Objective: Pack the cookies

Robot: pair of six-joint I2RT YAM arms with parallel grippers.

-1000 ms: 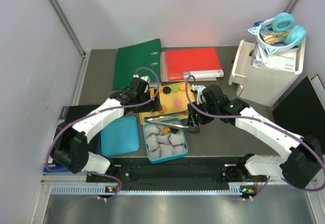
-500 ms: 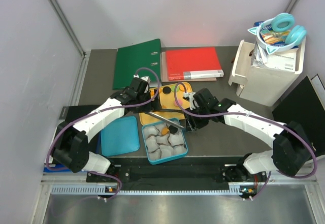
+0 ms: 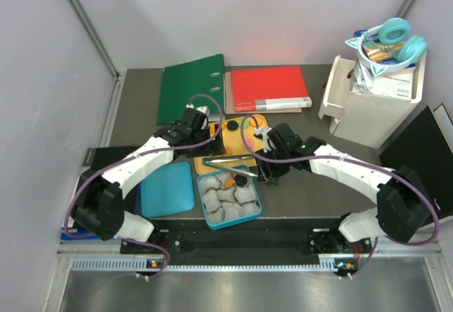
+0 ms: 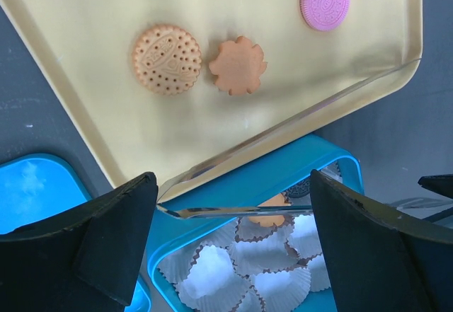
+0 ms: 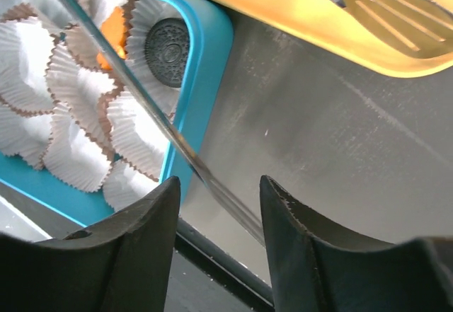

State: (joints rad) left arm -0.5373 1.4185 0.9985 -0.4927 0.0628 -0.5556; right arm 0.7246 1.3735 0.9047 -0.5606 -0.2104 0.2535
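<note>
Top external view: the right tool (image 3: 267,165) is closing around the tongs (image 3: 230,160). Their long axis runs almost level across the frame, with the tips pointing right over the seam where the yellow tray (image 4: 283,107) meets the blue box (image 3: 204,200). The loose cookies (image 4: 166,59) lie on the tray, above the tong tips in this frame. I judge the next pick to be a short reach upward, and the right arm is the one being equipped for it.

Two cookies are already in the box among the paper cups (image 5: 78,71): a black cookie (image 5: 167,42) and an orange cookie (image 5: 113,25).

The right tool's fingers are about half open around one tong arm, not yet gripping it. The left tool (image 4: 232,206) is spread wide at the tray's near corner with nothing pinched. Whether it touches the rim I cannot tell.
</note>
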